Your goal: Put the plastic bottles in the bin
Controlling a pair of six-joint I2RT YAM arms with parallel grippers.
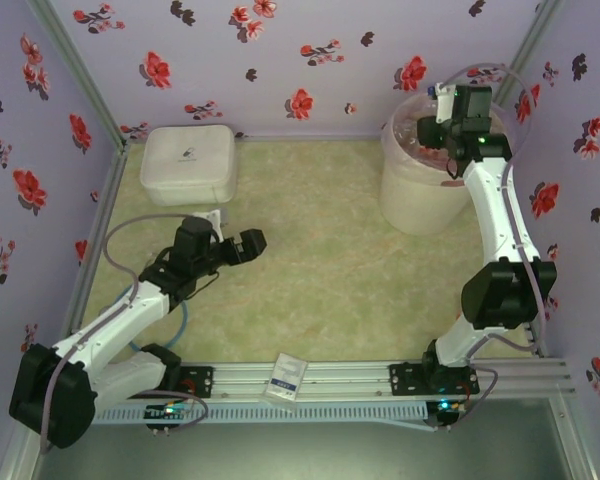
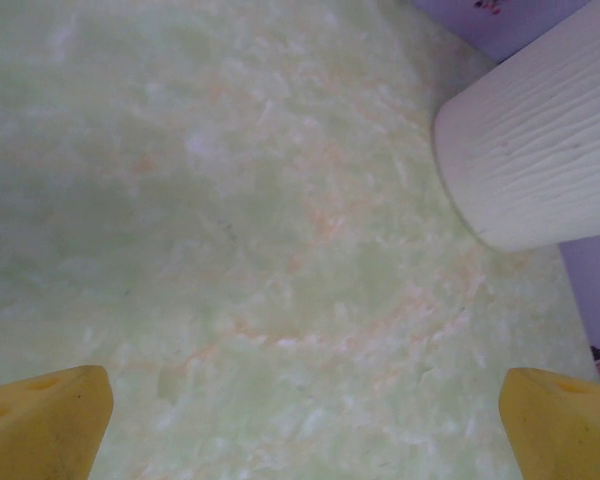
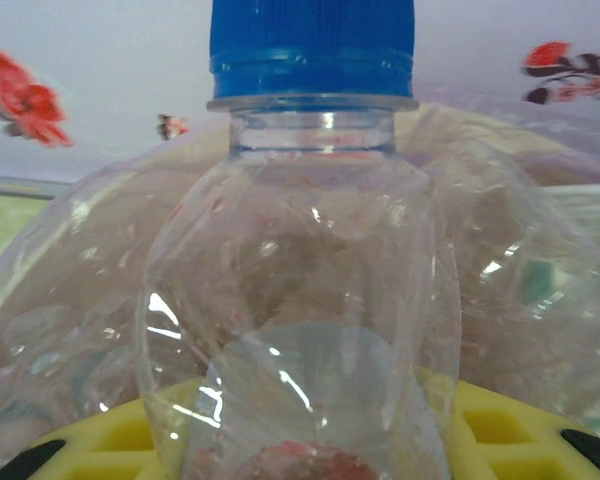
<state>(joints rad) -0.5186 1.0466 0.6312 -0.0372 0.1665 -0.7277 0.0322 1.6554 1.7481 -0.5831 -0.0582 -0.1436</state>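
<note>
A clear plastic bottle (image 3: 310, 250) with a blue cap (image 3: 312, 45) stands between the yellow fingers (image 3: 120, 440) of my right gripper (image 3: 300, 430), which is shut on its lower body. That gripper (image 1: 440, 130) hangs over the mouth of the bin (image 1: 420, 185), a large pale bucket at the back right. Clear plastic, liner or other bottles (image 3: 60, 320), shows behind the held bottle. My left gripper (image 1: 248, 245) is low over the bare table, left of centre. It is open, with its fingertips (image 2: 50, 420) wide apart and nothing between them. The bin's ribbed wall (image 2: 540, 150) shows ahead of it.
A flat white lidded box (image 1: 188, 163) sits at the back left. A small white card (image 1: 288, 378) lies on the front rail between the arm bases. Flowered walls close in the table on three sides.
</note>
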